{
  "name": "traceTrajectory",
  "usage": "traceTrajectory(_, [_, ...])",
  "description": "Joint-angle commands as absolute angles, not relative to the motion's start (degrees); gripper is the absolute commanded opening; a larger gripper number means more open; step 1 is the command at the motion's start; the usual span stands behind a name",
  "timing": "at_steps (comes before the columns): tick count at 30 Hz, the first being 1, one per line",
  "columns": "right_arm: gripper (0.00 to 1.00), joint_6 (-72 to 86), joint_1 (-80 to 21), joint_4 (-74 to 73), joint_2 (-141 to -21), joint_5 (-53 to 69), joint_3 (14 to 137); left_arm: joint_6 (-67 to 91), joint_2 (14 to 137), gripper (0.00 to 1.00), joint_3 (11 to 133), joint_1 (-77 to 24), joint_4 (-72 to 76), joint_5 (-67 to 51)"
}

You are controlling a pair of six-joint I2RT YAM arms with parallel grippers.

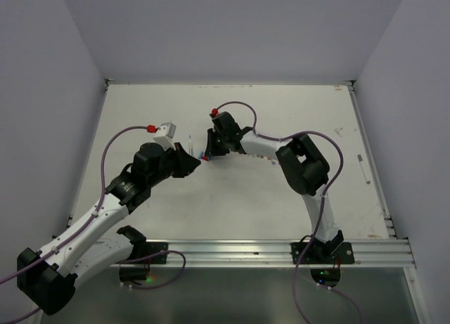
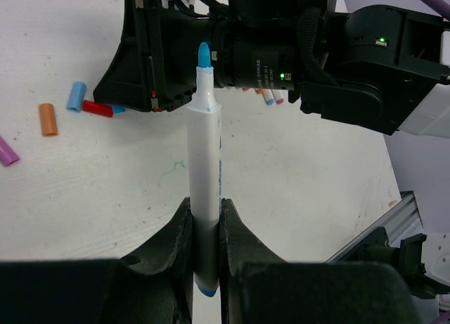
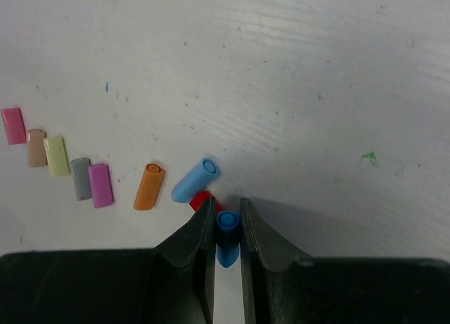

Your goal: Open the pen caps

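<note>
My left gripper [image 2: 205,211] is shut on a white pen [image 2: 204,162] that points away from it, its bare blue tip [image 2: 203,57] uncapped. In the right wrist view, my right gripper [image 3: 226,213] is shut on a blue pen cap [image 3: 228,234], held just above the table. In the top view the two grippers are close together at mid-table, left [image 1: 193,159] and right [image 1: 208,154]. Loose caps lie under the right gripper: light blue [image 3: 195,180], red [image 3: 200,199] and orange [image 3: 148,186].
A row of more loose caps lies to the left: purple [image 3: 100,185], grey [image 3: 80,178], yellow-green [image 3: 56,155], tan [image 3: 36,147] and pink [image 3: 13,125]. Coloured pen ends [image 2: 267,95] show behind the right wrist. A lone pen [image 1: 363,168] lies near the table's right edge.
</note>
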State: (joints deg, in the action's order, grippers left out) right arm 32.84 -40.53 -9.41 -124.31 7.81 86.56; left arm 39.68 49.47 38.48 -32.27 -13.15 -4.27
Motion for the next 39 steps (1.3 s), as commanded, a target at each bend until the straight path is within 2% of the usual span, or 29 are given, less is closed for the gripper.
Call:
traceTrajectory(1, [0.01, 33.75, -41.57, -10.9, -127.09, 5.98, 89.47, 39.2, 48.95, 0.0, 39.2, -31.9, -12.04, -5.1])
traceTrajectory(4, [0.06, 33.66, -41.92, -12.04, -127.62, 5.37, 90.7, 39.02, 48.96, 0.0, 39.29, -31.9, -12.22, -5.1])
traceTrajectory(11, [0.27, 31.91, -42.1, -12.66, -126.04, 2.29, 89.21, 38.94, 49.04, 0.0, 39.11, -31.9, -12.04, -4.83])
traceTrajectory(20, [0.35, 29.62, -42.1, -12.57, -123.58, 1.67, 90.0, 38.76, 49.83, 0.0, 39.02, -31.82, -11.17, -5.45])
traceTrajectory(28, [0.43, 27.43, -37.36, -14.49, -112.0, -2.28, 86.57, 41.04, 58.26, 0.0, 40.34, -31.82, -8.35, -7.64])
traceTrajectory(30, [0.46, 25.06, -35.08, -18.08, -109.09, -7.01, 85.79, 41.4, 61.76, 0.0, 41.3, -31.82, -7.04, -7.91])
traceTrajectory(33, [0.56, 21.28, -32.44, -21.09, -102.58, -12.74, 83.25, 41.66, 67.48, 0.0, 43.15, -31.9, -4.4, -8.61])
traceTrajectory(34, [0.67, 19.79, -32.08, -21.27, -101.0, -14.92, 82.36, 41.92, 69.24, 0.0, 43.85, -31.9, -3.87, -8.7])
traceTrajectory(36, [0.82, 17.93, -31.47, -22.32, -96.6, -23.67, 79.39, 42.36, 74.95, 0.0, 47.01, -32.08, -2.99, -9.23])
traceTrajectory(37, [0.99, 18.02, -29.81, -23.46, -92.15, -28.6, 76.15, 42.45, 82.28, 0.0, 52.42, -33.56, -3.77, -7.84])
traceTrajectory(39, [0.99, 18.45, -29.1, -24.25, -91.33, -29.88, 75.77, 42.54, 84.09, 0.0, 53.6, -33.92, -3.87, -7.13])
